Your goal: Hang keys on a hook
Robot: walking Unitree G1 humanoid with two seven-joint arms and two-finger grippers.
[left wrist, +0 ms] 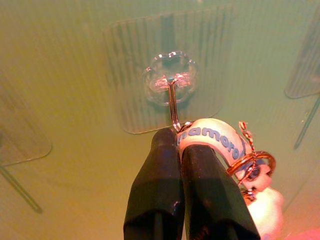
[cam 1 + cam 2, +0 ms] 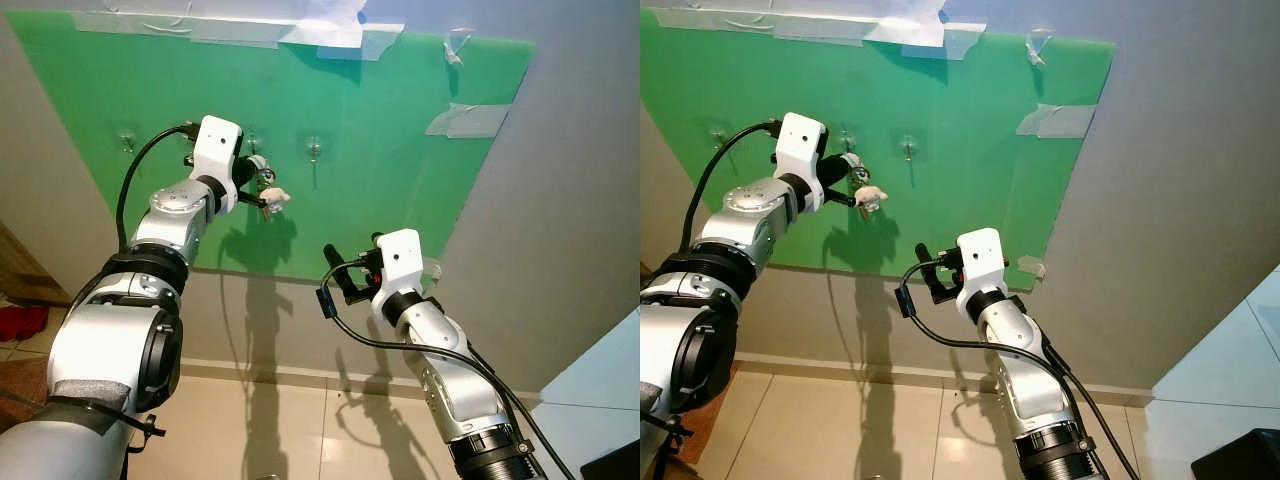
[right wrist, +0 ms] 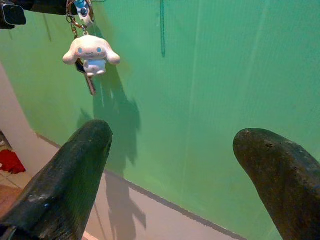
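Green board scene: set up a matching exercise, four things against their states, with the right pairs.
Things:
1. left end effector
2. right end effector
3. white plush charm
4. green board

States:
A. taped to the wall
B. open, holding nothing
C. shut on the keychain band at the clear hook
D. dangling below the keyring

Pairs: 1-C, 2-B, 3-D, 4-A

The two head views look forward and down at a green board (image 2: 400, 160) taped to a wall, both arms in frame; the left wrist view sits very close to the board, facing one clear hook (image 1: 172, 95); the right wrist view looks from farther back, sharing the board and the hanging keys (image 3: 89, 55).
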